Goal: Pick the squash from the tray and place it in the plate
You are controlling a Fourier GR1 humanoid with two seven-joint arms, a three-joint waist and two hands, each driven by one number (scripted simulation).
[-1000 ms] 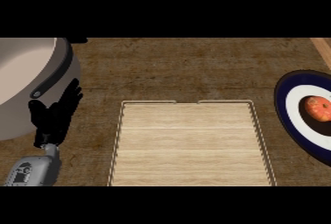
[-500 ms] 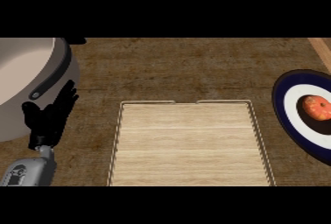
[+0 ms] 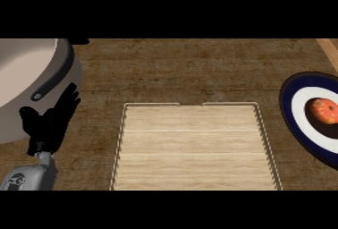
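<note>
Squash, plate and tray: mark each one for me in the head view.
squash point(image 3: 324, 111), head view, on the middle of its orange body.
plate point(image 3: 290, 117), head view, on the dark blue rim at its left side.
tray point(image 3: 195, 147), head view, on its bare wooden floor.

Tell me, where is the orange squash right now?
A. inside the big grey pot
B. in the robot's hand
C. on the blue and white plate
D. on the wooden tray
C: the squash lies on the plate at the right edge, while the tray holds nothing.
</note>
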